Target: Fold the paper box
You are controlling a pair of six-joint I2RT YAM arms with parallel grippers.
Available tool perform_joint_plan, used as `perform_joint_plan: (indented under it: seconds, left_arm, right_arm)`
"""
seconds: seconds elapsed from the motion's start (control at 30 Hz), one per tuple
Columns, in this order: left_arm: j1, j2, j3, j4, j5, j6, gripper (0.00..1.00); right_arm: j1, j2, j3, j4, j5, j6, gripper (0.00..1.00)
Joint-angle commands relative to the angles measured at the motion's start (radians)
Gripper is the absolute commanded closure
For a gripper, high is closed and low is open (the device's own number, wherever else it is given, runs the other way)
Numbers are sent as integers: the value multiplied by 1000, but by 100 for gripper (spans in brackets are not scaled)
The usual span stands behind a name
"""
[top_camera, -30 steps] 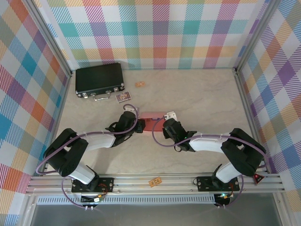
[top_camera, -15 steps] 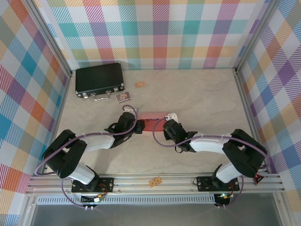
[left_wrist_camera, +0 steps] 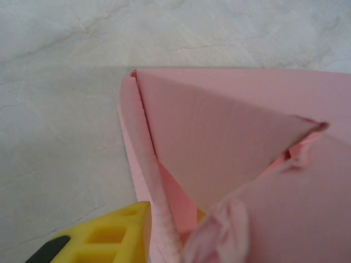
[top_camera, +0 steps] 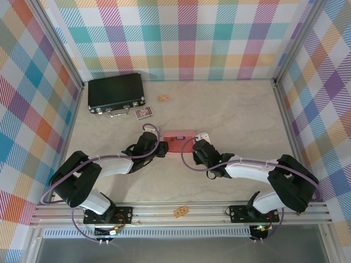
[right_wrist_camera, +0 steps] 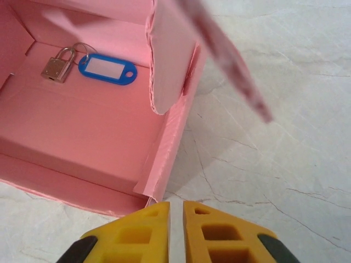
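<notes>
box look: the paper box (top_camera: 179, 141) is showing as plain salmon-pink thin card, standing up as a shallow open-topped tray. Its creased edges are looking rumpled and slightly torn in the left wrist view.
box flaps: one end flap is standing upright at the wall by the right gripper. Another flap is angling outward over the table (top_camera: 241, 109), blurred.
box place: it is sitting mid-table between the two grippers, well apart from the black case (top_camera: 115, 92) at the far left.
box contents: a small brass padlock (right_wrist_camera: 57, 64) and a blue key tag (right_wrist_camera: 107, 68) with a white label are lying side by side in a far corner of the floor, joined by a thin ring.
box axis: the long side is running left-right across the table, with the opening facing up.
left gripper (top_camera: 160, 147): it is sitting at the box's left end. One yellow finger (left_wrist_camera: 109, 238) is showing just beside the card wall and the other is hidden behind card, so I cannot tell whether it is gripping.
right gripper (right_wrist_camera: 175, 205): the yellow fingers are nearly together with only a slit between them, holding nothing, tips just below the box's near right corner.
other: the small white thing just beside the box's far right corner is the mount on my right wrist.
</notes>
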Motion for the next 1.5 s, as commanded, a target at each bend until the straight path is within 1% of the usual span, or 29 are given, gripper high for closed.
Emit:
perform_joint_plan:
  seconds: [0.0, 0.27, 0.6, 0.67, 0.73, 0.83, 0.9, 1.03, 1.1, 1.17, 1.33, 1.47]
  left_arm:
    - [-12, -29, -12, 23, 1, 2, 72]
    - [-14, -17, -11, 32, 1, 4, 72]
    - [-13, -12, -15, 36, -4, 3, 72]
    - [-13, -13, -14, 34, -4, 4, 72]
    - [-14, -14, -15, 37, -5, 3, 72]
    - [-14, -15, -15, 35, -2, 3, 72]
    - [-14, -19, -15, 33, -3, 5, 72]
    - [-14, -21, -15, 30, -5, 4, 72]
    - [-14, -23, -14, 28, -8, 5, 72]
    - [-14, -22, -14, 28, -8, 5, 72]
    - [-14, -24, -14, 29, -5, 5, 72]
    - [-14, -35, -18, 19, -6, 6, 72]
  right_arm:
    - [7, -56, -11, -34, -5, 14, 82]
    - [7, -159, -33, -74, 45, 3, 79]
    - [6, -277, -63, -171, 170, 41, 75]
    - [-6, -281, -54, -203, 194, 49, 74]
    - [-42, -280, -35, -233, 190, 54, 73]
    - [-128, -271, 8, -237, 108, 10, 73]
    - [-191, -249, 61, -237, 24, -43, 72]
    - [-257, -169, 217, -282, -59, -131, 71]
    - [-287, -114, 308, -314, -126, -160, 71]
    - [-302, -59, 391, -341, -186, -180, 70]
    - [-306, 99, 599, -436, -399, -232, 66]
    - [-304, 194, 684, -479, -546, -236, 62]
